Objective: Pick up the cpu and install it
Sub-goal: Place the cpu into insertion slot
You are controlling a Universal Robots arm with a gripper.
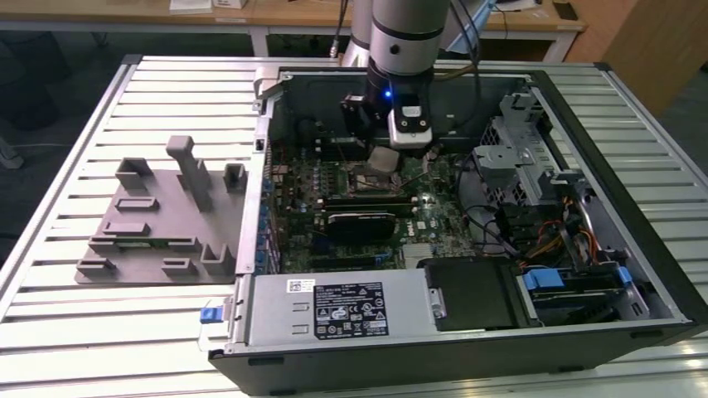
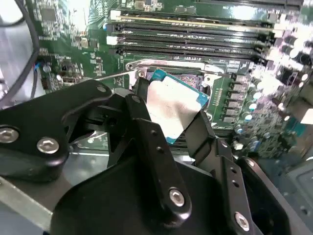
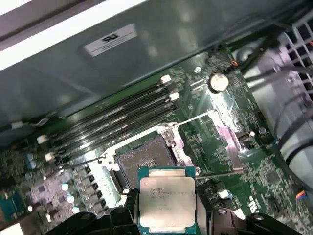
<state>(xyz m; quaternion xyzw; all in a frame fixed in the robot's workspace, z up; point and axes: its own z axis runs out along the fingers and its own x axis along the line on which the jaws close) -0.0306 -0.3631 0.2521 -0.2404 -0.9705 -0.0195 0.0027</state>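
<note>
Pickup done, seating not yet: cpu (image 3: 167,198) clamped between the fingers (image 2: 149,142) of the gripper (image 2: 168,113), held above the open, empty socket (image 3: 139,164) on the green motherboard (image 3: 200,142). Open computer case (image 1: 443,365) lying on a slatted metal table (image 1: 66,332), grey fixture (image 1: 155,224) beside it at the exterior view's left; wooden desks (image 1: 288,12) behind.

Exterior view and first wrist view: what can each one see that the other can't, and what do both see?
Exterior view: the grey fixture block on the slatted table and the whole computer case. First wrist view: the round coin battery and the print on top of the cpu. Both: the cpu held in the pincer above the motherboard.
</note>
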